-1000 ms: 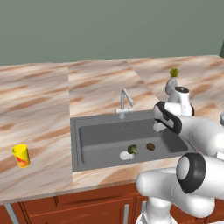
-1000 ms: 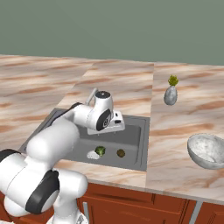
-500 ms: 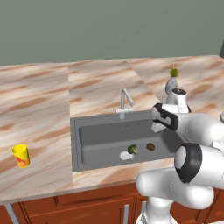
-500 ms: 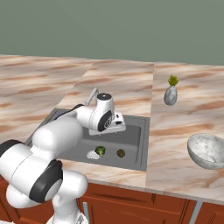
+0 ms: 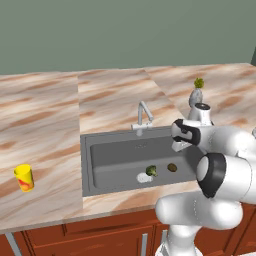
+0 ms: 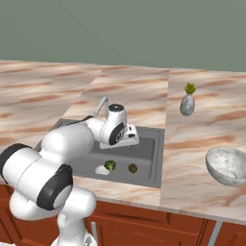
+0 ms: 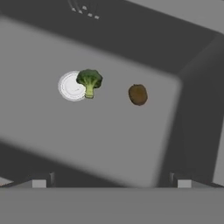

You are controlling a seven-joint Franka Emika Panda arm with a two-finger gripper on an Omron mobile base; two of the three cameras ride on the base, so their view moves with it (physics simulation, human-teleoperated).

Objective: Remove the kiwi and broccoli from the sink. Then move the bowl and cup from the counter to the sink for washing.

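Observation:
The dark grey sink (image 5: 115,160) (image 6: 145,156) holds the green broccoli (image 5: 151,171) (image 6: 110,166) (image 7: 89,81) by the round drain (image 7: 70,86). The brown kiwi (image 5: 172,167) (image 6: 132,168) (image 7: 138,94) lies just beside it, and the two do not touch. My gripper (image 5: 179,145) (image 6: 129,141) (image 7: 109,183) hangs open above the sink's right part, with nothing between its fingertips (image 7: 39,182). Far left on the counter (image 5: 45,115) stands the yellow cup (image 5: 23,178). To the right of the sink rests the whitish bowl (image 6: 227,166).
A silver tap (image 5: 143,117) (image 6: 102,105) rises at the sink's back edge. A grey vase with a green tuft (image 5: 196,95) (image 6: 187,103) stands on the counter behind and right of the sink. Reddish wooden cabinets (image 6: 158,226) run below.
The hand has shifted slightly over the sink's right part and the arm's elbow has swung closer. Kiwi, broccoli, cup and bowl lie where they were.

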